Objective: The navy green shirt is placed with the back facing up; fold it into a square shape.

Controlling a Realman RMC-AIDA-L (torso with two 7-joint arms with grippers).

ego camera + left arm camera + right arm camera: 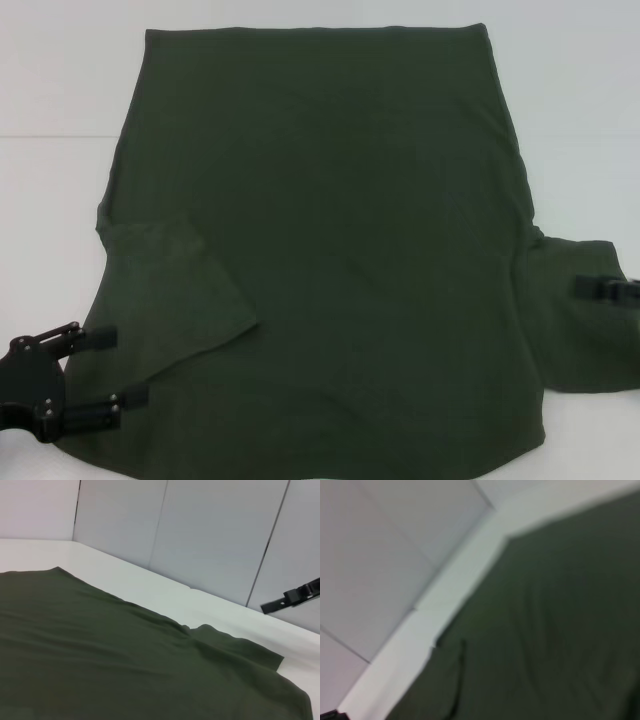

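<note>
White table (60, 180) carrying navy green shirt (330, 250), left sleeve lying folded inward.
Left gripper (110, 370) sitting fingers apart at lower-left hem; right gripper (605, 288) reaching over right sleeve, whether fingers apart or together, cannot tell.

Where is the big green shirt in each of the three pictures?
Head view: the navy green shirt fills the middle, lying flat on the white table, between the left gripper and the right gripper.
Left wrist view: it covers the lower part.
Right wrist view: it fills the lower right.
Shared landmark: the white table strip beside the shirt's edge, meeting the grey wall.
</note>
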